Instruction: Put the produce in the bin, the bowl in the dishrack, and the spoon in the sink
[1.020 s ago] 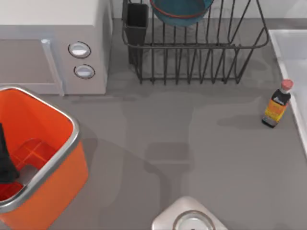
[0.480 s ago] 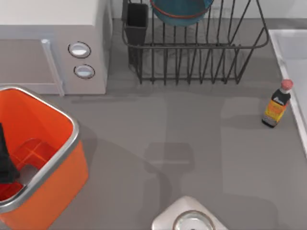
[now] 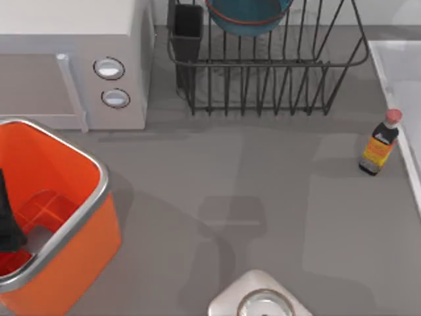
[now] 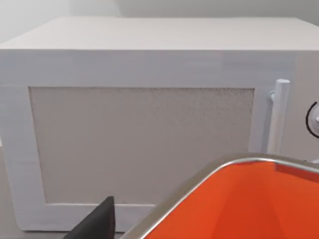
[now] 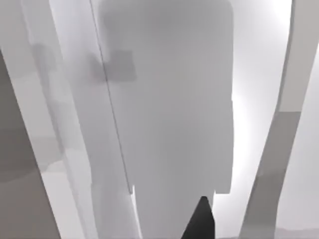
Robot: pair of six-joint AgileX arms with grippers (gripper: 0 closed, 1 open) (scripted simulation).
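The left gripper (image 4: 95,222) is showing just one dark tip in the left wrist view, so I cannot tell whether it is open or closed, or gripping anything. It is hanging just beside the silver rim of the bin (image 4: 249,199), with the orange inner wall lying close alongside. Beyond the tip and the rim, the microwave (image 4: 149,99) is facing the gripper, its door panel and upright handle standing well behind the bin. In the top view the left arm (image 3: 5,214) is reaching in at the table's left edge as a dark shape over the inside of the bin (image 3: 72,263).

The right gripper (image 5: 199,220) is likewise showing a single dark tip in the right wrist view, so again I cannot tell its state. Pale white surfaces and grey bands are lying around and beyond that tip; I cannot tell what they are.

Well apart from both grippers, the bowl (image 3: 247,16) is sitting inside the dishrack (image 3: 276,85), with the black cup (image 3: 187,29) standing at the rack's left corner. The sink (image 3: 402,72) is lying at the table's right edge, and a bottle (image 3: 379,143) is standing upright just beside its rim. A silver piece (image 3: 260,299) is lying at the near edge of the table (image 3: 263,197).
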